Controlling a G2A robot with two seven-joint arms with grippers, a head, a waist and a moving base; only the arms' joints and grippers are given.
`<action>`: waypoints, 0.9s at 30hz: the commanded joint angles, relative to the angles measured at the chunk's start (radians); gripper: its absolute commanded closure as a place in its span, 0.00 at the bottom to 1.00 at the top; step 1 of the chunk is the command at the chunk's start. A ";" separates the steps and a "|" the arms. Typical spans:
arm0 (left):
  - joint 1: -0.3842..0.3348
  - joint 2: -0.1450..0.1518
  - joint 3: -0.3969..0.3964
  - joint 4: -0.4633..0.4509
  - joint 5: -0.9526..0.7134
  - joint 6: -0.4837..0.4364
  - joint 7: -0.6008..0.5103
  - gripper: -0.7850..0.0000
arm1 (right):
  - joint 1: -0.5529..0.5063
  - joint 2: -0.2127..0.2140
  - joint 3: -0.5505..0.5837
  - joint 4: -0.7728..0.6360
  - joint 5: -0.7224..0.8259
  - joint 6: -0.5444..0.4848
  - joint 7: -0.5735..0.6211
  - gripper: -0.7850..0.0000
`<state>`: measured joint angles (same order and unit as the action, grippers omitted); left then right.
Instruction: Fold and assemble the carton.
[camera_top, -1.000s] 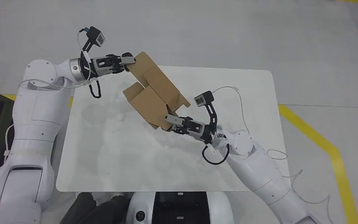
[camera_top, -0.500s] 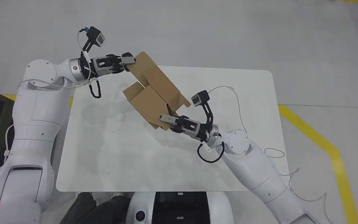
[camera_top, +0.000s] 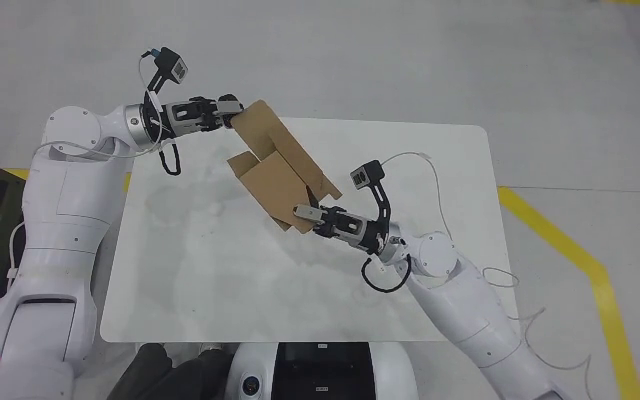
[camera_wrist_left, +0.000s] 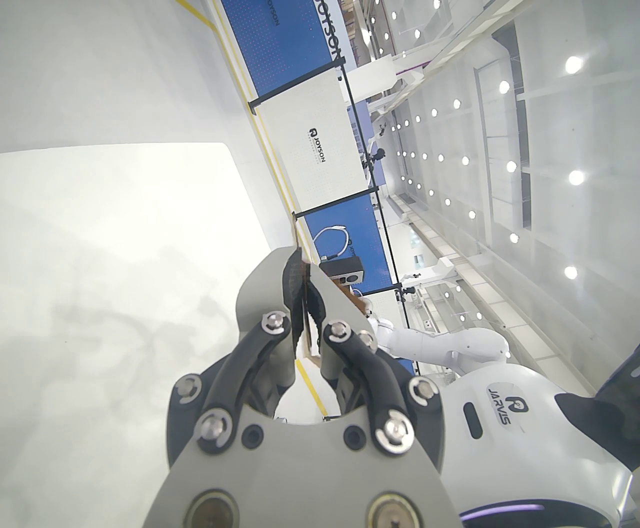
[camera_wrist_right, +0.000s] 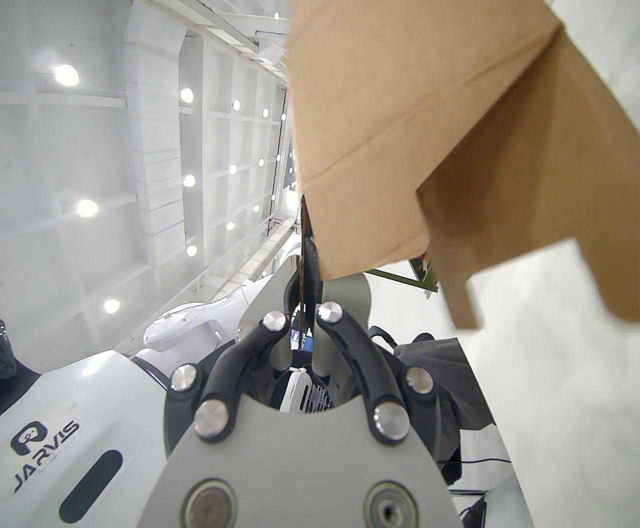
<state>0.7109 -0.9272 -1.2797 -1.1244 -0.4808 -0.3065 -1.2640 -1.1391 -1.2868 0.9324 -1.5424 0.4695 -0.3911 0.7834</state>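
Holding the half-folded carton (camera_top: 283, 165) above the table (camera_top: 430, 190), I've got the left gripper (camera_top: 235, 113) letting go of its far-left edge and the right gripper (camera_top: 301, 211) pinching its near corner; uneven pulling could tear or slip it.

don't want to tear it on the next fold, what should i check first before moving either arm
1. Left pincer shut on the carton edge: not ok, it is opening.
2. Right pincer shut on the opposite edge: ok.
3. Arms on separate sides, not crossed: ok.
4. Carton squared into an open box: not ok, it sits skewed and partly collapsed.
5. End flaps folded in: not ok, they stick out loose.
6. Carton lifted off the table: ok.
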 joint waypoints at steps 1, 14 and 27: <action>0.006 0.001 -0.004 -0.011 0.021 -0.001 0.033 0.00 | -0.007 0.006 0.024 -0.009 -0.001 0.006 0.016 1.00; 0.105 0.052 -0.142 -0.186 0.128 0.014 -0.038 0.00 | 0.028 0.053 0.132 -0.001 -0.074 0.177 0.338 1.00; 0.208 0.083 -0.109 -0.421 0.059 0.012 -0.262 0.00 | 0.134 0.061 0.109 0.122 -0.016 0.227 0.584 1.00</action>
<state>0.9116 -0.8468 -1.3941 -1.5320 -0.4020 -0.3001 -1.5206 -1.0115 -1.2256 1.0448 -1.4264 0.4510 -0.1640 1.3578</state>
